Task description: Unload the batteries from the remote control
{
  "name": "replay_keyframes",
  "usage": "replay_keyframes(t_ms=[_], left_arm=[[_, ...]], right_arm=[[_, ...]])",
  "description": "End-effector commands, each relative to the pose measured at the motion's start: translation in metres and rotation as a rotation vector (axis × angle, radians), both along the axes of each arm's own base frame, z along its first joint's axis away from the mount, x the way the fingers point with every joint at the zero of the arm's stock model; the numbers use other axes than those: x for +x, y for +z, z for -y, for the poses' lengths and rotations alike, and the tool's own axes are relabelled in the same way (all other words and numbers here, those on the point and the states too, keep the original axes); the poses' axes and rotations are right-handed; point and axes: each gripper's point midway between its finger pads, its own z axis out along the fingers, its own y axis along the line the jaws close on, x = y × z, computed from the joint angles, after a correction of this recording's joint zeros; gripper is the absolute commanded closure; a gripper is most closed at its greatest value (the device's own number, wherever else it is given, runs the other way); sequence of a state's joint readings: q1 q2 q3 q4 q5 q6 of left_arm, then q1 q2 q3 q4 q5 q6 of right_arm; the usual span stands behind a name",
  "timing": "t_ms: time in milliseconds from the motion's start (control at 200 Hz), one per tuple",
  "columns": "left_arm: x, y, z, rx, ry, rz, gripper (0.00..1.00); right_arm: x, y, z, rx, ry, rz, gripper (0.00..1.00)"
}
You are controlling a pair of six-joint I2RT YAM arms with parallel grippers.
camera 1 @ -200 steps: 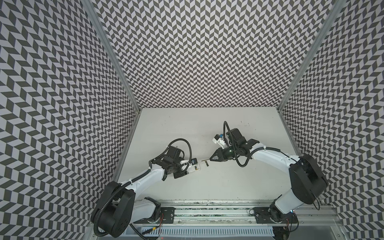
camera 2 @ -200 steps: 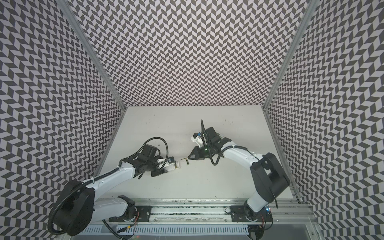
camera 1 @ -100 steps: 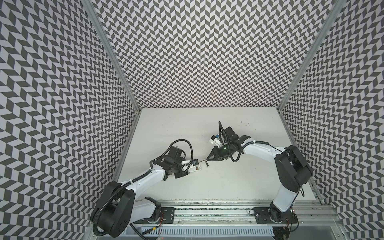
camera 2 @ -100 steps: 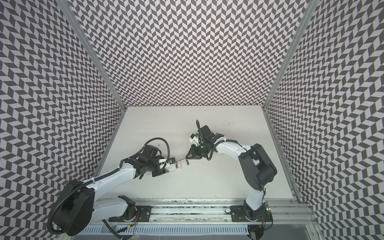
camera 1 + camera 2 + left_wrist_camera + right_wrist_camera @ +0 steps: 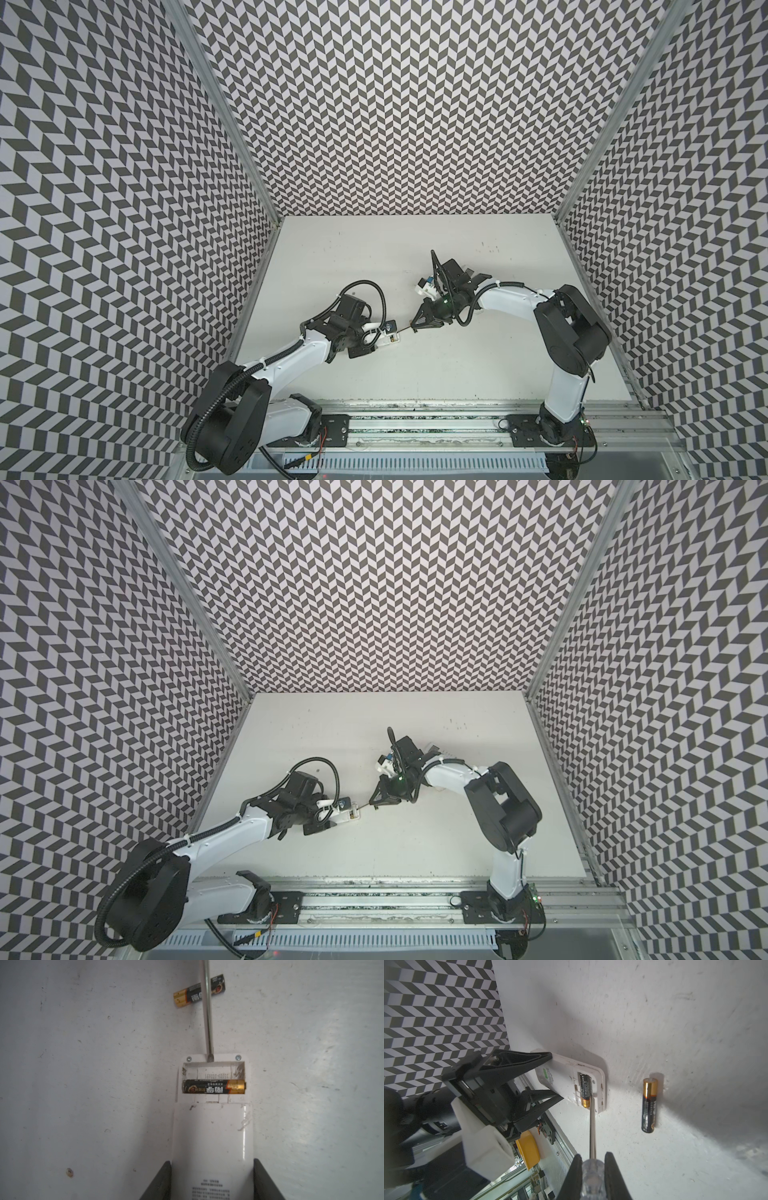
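The white remote control (image 5: 212, 1136) lies back up on the table, and my left gripper (image 5: 212, 1163) is shut on its sides. Its compartment stands open: one black and gold battery (image 5: 214, 1086) sits in the inner slot, and the outer slot is empty. A second battery (image 5: 649, 1105) lies loose on the table just beyond the remote's end. My right gripper (image 5: 592, 1159) is shut on the clear handle of a screwdriver (image 5: 592, 1176). The screwdriver's tip (image 5: 210, 1057) rests on the compartment's end rim. In both top views the grippers (image 5: 384, 332) (image 5: 417, 326) meet near the table's middle.
Patterned walls (image 5: 124, 249) close the table on three sides. A metal rail (image 5: 415, 419) holding both arm bases runs along the front edge. Past that edge a yellow thing (image 5: 527, 1149) shows in the right wrist view.
My right arm has swung left toward the remote, bringing the screwdriver tip to its open end. The left arm and remote have stayed put.
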State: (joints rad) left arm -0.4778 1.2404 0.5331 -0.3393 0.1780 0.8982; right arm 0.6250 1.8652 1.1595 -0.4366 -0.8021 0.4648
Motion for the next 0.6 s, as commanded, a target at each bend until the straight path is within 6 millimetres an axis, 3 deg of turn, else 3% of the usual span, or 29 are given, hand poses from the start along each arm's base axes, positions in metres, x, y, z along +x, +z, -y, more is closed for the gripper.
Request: replay_keyframes(t_ms=[0, 486, 596], left_arm=[[0.003, 0.008, 0.009, -0.03, -0.035, 0.027, 1.0], [0.002, 0.007, 0.011, -0.034, -0.04, 0.024, 1.0], [0.002, 0.007, 0.013, -0.039, -0.048, 0.023, 1.0]], right_arm=[[0.001, -0.012, -0.004, -0.01, 0.001, -0.005, 1.0], [-0.002, -0.031, -0.007, 0.014, 0.033, -0.055, 1.0], [-0.001, -0.028, -0.008, 0.056, 0.026, -0.055, 1.0]])
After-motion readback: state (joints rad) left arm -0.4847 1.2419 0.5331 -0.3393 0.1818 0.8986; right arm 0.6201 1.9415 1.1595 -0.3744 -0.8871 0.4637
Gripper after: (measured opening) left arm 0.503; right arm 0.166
